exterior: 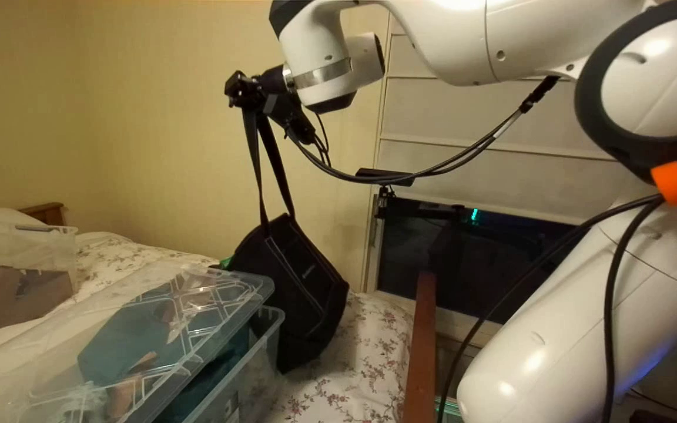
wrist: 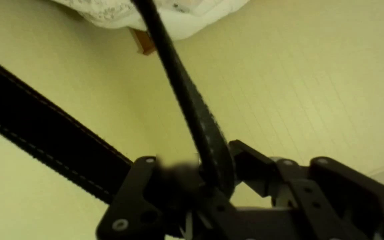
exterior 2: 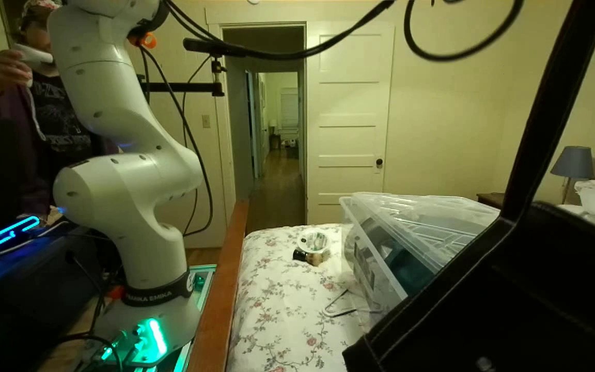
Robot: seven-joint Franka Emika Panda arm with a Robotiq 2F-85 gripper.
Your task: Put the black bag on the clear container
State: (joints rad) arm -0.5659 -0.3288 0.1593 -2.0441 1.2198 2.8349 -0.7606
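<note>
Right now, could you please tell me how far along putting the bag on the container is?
Done: the strap is on the jaws, and they are shut on it.
In hand: the bag hangs by that strap beside the container.
Remaining: the bag is not on the lid yet, so probably lift it over, lower it there and free the strap.

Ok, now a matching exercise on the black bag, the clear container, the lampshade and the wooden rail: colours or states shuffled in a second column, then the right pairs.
1. black bag
2. clear container
3. lampshade
4. wooden rail

A. transparent, teal showing through
B. reddish brown
C. tilted, strap running upward
D. blue-grey

Pairs: 1-C; 2-A; 3-D; 4-B
</note>
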